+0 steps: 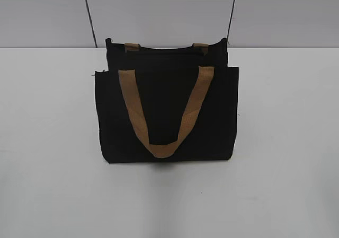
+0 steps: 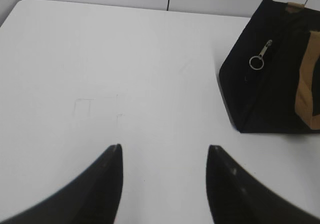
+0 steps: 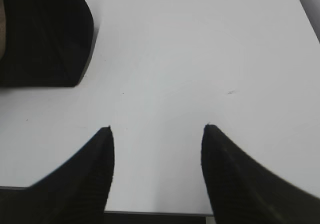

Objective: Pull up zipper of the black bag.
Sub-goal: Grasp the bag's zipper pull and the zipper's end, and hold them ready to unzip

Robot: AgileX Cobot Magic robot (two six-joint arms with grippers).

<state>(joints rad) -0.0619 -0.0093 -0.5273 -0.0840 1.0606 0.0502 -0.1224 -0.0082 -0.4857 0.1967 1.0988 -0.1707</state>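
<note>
The black bag [image 1: 167, 113] stands upright on the white table [image 1: 47, 142], near the middle and toward the far edge, with a pale panelled wall [image 1: 159, 12] behind it. Its front pocket panel faces the exterior camera, and one tan strap handle [image 1: 165, 113] hangs down over that panel in a long U. The ends of the second handle [image 1: 132, 46] show at the bag's back top edge.

From the left wrist view, the bag's end face sits at the upper right, and on it the zipper [image 2: 261, 55] shows as a small silver pull with a ring at its lower end, lying slanted against the black fabric (the zip line itself is too dark to trace).

The left gripper [image 2: 164, 151] hovers over bare table, well apart from the bag, its two dark fingers spread wide with nothing between them. The right gripper [image 3: 157, 131] is likewise spread wide and empty above the table near its front edge; the bag's lower corner [image 3: 45, 34] fills the upper left of its view, clear of the fingers. Neither gripper appears in the exterior view.
</note>
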